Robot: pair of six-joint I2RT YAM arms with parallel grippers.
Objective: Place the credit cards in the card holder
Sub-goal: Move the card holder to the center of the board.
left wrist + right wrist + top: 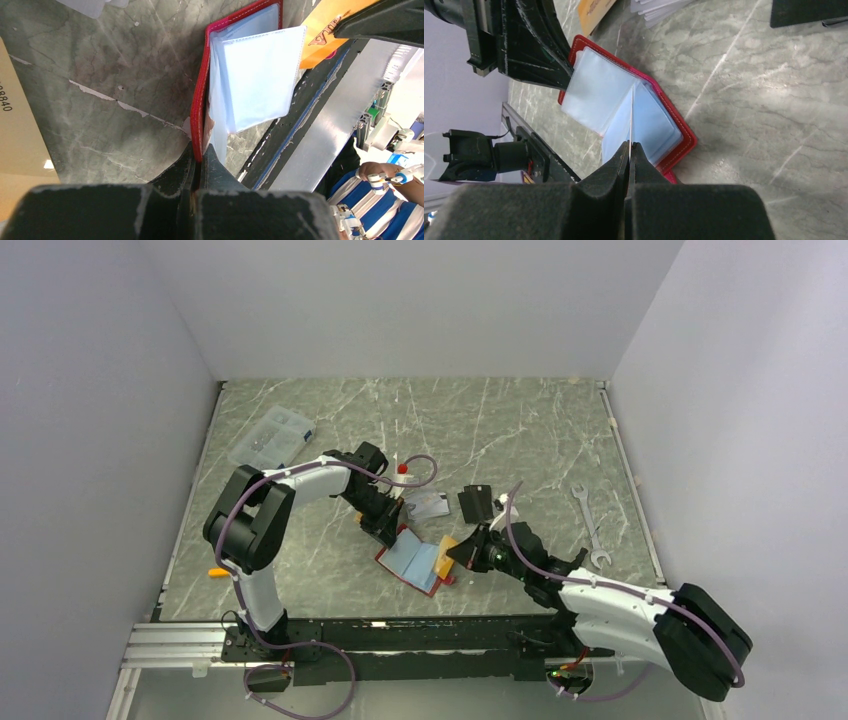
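The dark-red card holder lies open on the table, its clear pockets fanned up. My left gripper is shut on the holder's red cover edge, fingertips meeting in the left wrist view. My right gripper is shut on a gold-orange credit card, which also shows in the left wrist view. In the right wrist view the gripper holds the card edge-on over the holder. Silver-white cards lie stacked behind the holder.
A small black rectangle lies right of the card stack. A wrench lies at the right, a clear plastic box at the back left. Another gold-orange card lies near the left gripper. The metal rail runs along the near edge.
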